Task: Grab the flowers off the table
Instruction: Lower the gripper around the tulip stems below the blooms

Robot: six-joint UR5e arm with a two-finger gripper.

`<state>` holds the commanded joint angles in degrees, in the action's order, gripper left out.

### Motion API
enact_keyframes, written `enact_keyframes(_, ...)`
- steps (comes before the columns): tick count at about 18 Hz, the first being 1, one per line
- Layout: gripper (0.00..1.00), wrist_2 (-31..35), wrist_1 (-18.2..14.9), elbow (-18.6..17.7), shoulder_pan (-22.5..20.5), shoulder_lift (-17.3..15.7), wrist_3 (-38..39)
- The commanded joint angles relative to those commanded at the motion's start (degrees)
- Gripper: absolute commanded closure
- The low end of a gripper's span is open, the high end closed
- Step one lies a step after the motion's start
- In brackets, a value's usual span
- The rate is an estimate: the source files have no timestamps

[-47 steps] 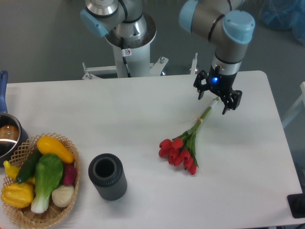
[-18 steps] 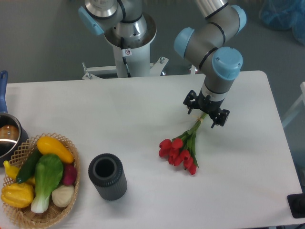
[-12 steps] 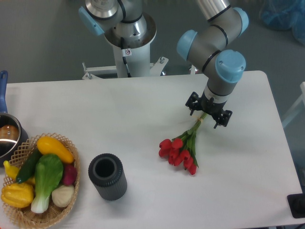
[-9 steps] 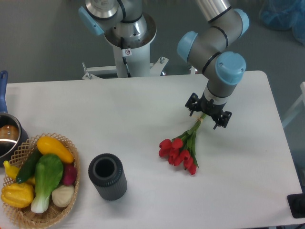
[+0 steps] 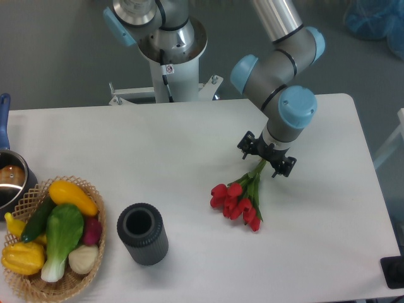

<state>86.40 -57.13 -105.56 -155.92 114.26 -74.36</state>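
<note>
The flowers (image 5: 238,201), a bunch of red tulips with green leaves and thin stems, lie on the white table (image 5: 189,145) right of the middle, blooms toward the front. My gripper (image 5: 265,157) hangs low over the stem end, one finger on each side of the stems, jaws spread and open. The upper part of the stems is hidden under the gripper body. Whether the fingers touch the stems I cannot tell.
A dark grey ribbed cylinder (image 5: 142,233) stands left of the flowers near the front. A wicker basket (image 5: 38,278) with vegetables sits at the front left, a pot (image 5: 11,183) behind it. The arm's base (image 5: 170,57) stands behind the table's far edge.
The gripper has slid down along the stems from their far tip toward the blooms, lowering and shifting left. The flowers have stayed where they were.
</note>
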Motion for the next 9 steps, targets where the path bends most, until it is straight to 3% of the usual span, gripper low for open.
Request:
enact_keyframes(4,0.0,-0.26,2.28,-1.49,-0.09,-0.18,0.0)
enact_keyframes(9,0.0,-0.26,2.37,-1.84,0.09,-0.26,0.09)
